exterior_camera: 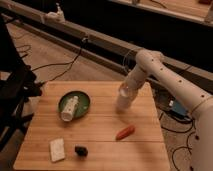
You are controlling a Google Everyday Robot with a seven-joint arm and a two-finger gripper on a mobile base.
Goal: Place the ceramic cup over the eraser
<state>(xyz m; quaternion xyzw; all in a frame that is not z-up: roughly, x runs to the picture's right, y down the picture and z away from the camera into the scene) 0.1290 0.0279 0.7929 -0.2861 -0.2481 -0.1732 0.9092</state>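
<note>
My claw (125, 93) sits over the right rear part of the worktop (102, 131), clenched on the rim of the cup (121, 104). The cup is white and upright, directly under my claw; I cannot tell whether its base touches the wood or hangs just above it. My arm (161, 76) reaches in from the right, bending down to the cup from above the worktop's far right corner. The eraser (81, 149) lies near the front edge, left of centre, well apart from the cup and uncovered. Just beside it, to its left, is a flat white pad (57, 149). An orange carrot (125, 132) lies between the cup and the front edge, a little nearer to me than the cup, tilted with its right end farther back. On the left half of the worktop is a green plate (86, 102) with a white bottle (70, 108) lying on its side across it, the bottle's lower end reaching over the plate's front rim.
</note>
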